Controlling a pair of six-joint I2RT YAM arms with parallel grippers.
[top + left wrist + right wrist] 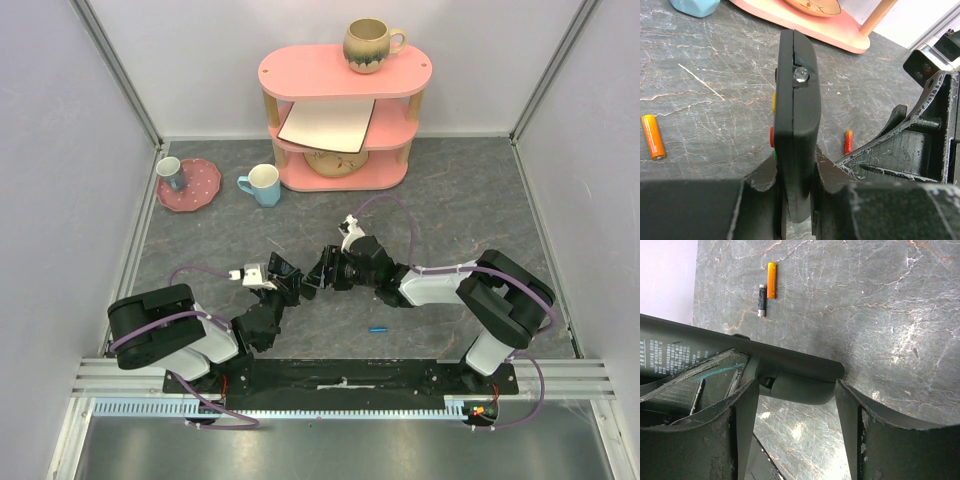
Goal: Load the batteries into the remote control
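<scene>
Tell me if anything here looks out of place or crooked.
The white square plate on the pink shelf's middle tier sits skewed and looks to overhang the front edge. A blue battery and an orange battery lie loose on the table, not in the remote control.

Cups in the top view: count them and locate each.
3. A brown mug atop the pink shelf; a light blue mug on the table left of it; a small grey cup on the red plate. Others may be hidden.
</scene>
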